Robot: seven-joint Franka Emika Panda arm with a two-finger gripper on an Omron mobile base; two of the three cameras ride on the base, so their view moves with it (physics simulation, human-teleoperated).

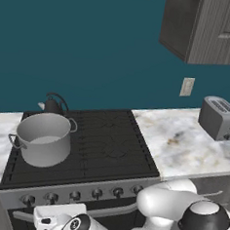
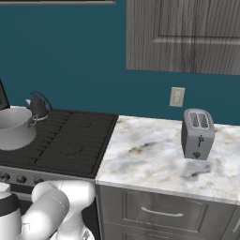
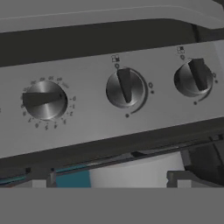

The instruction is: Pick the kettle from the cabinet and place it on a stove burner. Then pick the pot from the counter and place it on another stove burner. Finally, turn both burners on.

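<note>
Kettle (image 1: 54, 105): stood on the back left burner of the stove (image 1: 114, 146), upright, handle looped over its top; also seen in the right base view behind the pot.
Pot (image 1: 43, 138): sat on the front left burner, just in front of the kettle, open top, loop handles out to either side.
Stove: black cooktop with cast-iron grates, set between two stretches of counter (image 1: 183, 142); right burners bare.
Knobs (image 1: 97, 193): a row along the stove's grey front panel; in the hand view three were close up, the left one (image 3: 43, 99) with its bar lying crosswise, the middle one (image 3: 125, 87) and right one (image 3: 193, 78) with bars pointing toward the cooktop side.
Gripper: low in front of the knob panel, facing it; jaws stood wide apart, holding nothing.
Arm (image 1: 178, 210): folded low before the stove front.
Toaster (image 2: 197, 133): grey, on the counter right of the stove, well apart from it.
Cabinet (image 2: 183, 35): dark wood-grain, on the wall above the counter.
Outlet (image 2: 176, 97): pale plate on the teal wall, above the toaster.
</note>
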